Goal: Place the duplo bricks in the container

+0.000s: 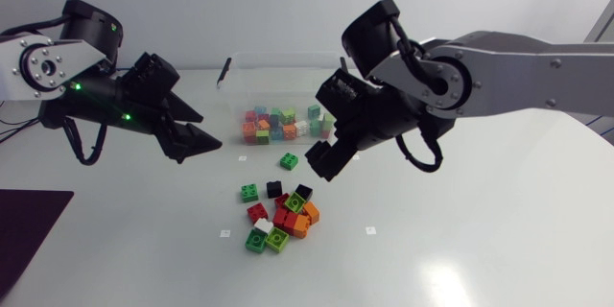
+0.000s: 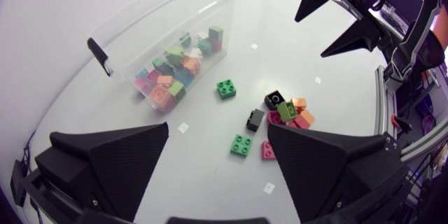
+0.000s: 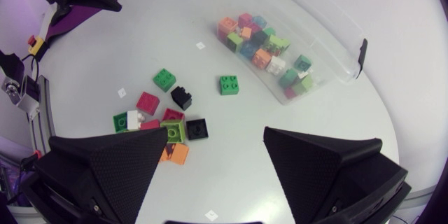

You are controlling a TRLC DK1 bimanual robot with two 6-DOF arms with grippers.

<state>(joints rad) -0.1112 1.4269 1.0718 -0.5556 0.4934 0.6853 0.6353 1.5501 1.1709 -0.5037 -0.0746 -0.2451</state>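
Observation:
A clear plastic container (image 1: pixel 278 69) at the back of the table holds several coloured duplo bricks (image 1: pixel 283 125). In front of it lies a single green brick (image 1: pixel 289 161), and nearer still a loose pile of bricks (image 1: pixel 278 216) in red, green, black, orange and white. My left gripper (image 1: pixel 206 130) hangs open and empty to the left of the container. Over the table just right of the single green brick, my right gripper (image 1: pixel 324 163) is open and empty too. The left wrist view shows the open left gripper (image 2: pixel 218 131) with the pile (image 2: pixel 287 112) ahead of it. From the right wrist, the right gripper (image 3: pixel 217 136) stands above the pile (image 3: pixel 171 129).
The container's black lid clips (image 1: pixel 224 72) stick up at its ends. A dark mat (image 1: pixel 29 235) lies at the table's front left corner. Small white markers (image 1: pixel 224 233) dot the tabletop around the pile.

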